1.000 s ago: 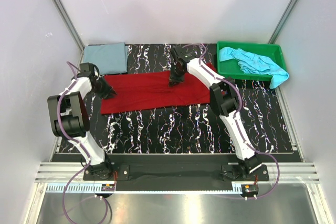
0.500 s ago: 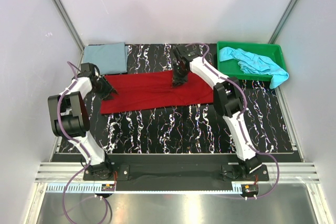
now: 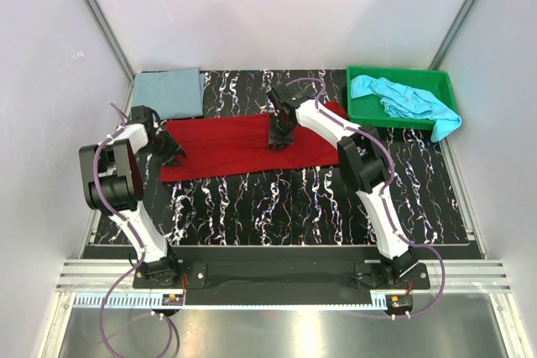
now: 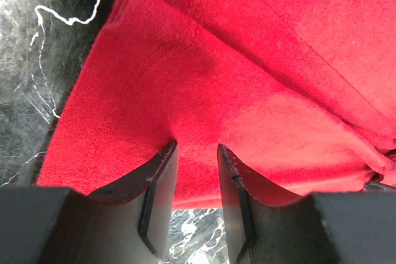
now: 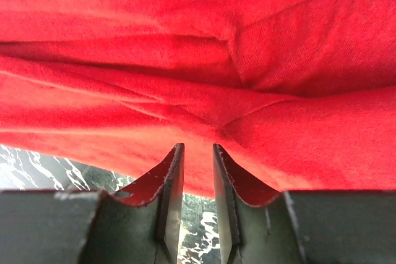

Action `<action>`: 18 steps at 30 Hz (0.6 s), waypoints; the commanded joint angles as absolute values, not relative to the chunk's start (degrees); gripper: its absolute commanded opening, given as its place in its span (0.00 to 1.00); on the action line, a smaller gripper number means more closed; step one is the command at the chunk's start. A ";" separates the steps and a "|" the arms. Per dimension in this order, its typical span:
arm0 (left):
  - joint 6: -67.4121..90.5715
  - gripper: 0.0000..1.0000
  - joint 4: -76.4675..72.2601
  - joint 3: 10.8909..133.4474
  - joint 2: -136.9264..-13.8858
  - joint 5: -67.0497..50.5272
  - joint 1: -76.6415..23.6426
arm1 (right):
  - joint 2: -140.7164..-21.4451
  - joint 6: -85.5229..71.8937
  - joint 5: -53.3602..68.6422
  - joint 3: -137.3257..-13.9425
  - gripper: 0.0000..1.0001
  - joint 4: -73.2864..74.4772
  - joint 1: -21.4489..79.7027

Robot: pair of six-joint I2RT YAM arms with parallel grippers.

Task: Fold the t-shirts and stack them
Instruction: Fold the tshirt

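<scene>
Black marbled table (image 3: 252,207): grey-blue t-shirt (image 3: 168,92) folded, red t-shirt (image 3: 243,144) mid-fold, turquoise t-shirt (image 3: 403,98) crumpled in green tray (image 3: 419,74); left end effector (image 4: 195,146) and right end effector (image 5: 198,146) both slightly apart.

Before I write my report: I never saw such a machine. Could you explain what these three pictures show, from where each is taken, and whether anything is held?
This robot has a left arm and a right arm, bolted at the near edge of a black marbled table. The wide picture comes from a camera above and behind them. The two close pictures come from cameras on the wrists, each looking past its own fingers. A red t-shirt lies in a long strip on the table. A grey-blue t-shirt lies folded at the far left corner, and a turquoise t-shirt lies crumpled in a green tray. The left gripper and the right gripper are down at the red t-shirt, jaws slightly apart; neither seems to hold it.
</scene>
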State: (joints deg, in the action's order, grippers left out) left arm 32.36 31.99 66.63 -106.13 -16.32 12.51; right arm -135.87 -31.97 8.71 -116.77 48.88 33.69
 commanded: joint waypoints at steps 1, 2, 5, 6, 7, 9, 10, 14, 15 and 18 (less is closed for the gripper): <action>30.41 0.39 32.78 67.76 -106.96 -14.33 12.92 | -137.01 -32.70 7.38 -120.40 0.32 47.11 33.66; 30.50 0.39 32.87 67.68 -106.79 -14.41 12.92 | -137.54 -32.78 6.95 -120.85 0.32 47.20 33.66; 30.41 0.39 32.78 67.33 -106.35 -14.33 12.83 | -139.04 -32.61 5.02 -122.60 0.32 47.02 33.49; 30.24 0.39 32.87 67.24 -106.26 -14.33 12.92 | -139.48 -31.91 4.57 -123.13 0.33 47.20 33.49; 30.06 0.39 33.05 67.24 -106.17 -14.33 13.01 | -140.61 -31.73 4.57 -124.70 0.33 47.20 33.14; 29.71 0.39 33.05 66.97 -105.65 -14.15 13.18 | -141.76 -32.08 4.66 -126.12 0.33 47.72 32.61; 29.62 0.39 33.05 66.97 -105.56 -14.15 13.36 | -142.72 -32.43 5.09 -127.17 0.33 48.07 32.09; 29.53 0.39 33.22 67.15 -105.56 -14.94 13.80 | -144.23 -32.35 4.14 -128.93 0.34 48.34 31.64; 29.53 0.39 33.05 67.24 -105.38 -14.94 13.80 | -144.58 -31.65 3.78 -129.37 0.33 48.34 31.64; 29.79 0.38 33.13 67.32 -105.38 -15.38 13.71 | -146.16 -30.50 3.43 -132.87 0.34 48.69 31.64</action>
State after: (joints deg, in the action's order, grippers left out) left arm 31.31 32.08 66.65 -106.13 -16.69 13.04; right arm -144.27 -32.32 6.61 -128.53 48.58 32.23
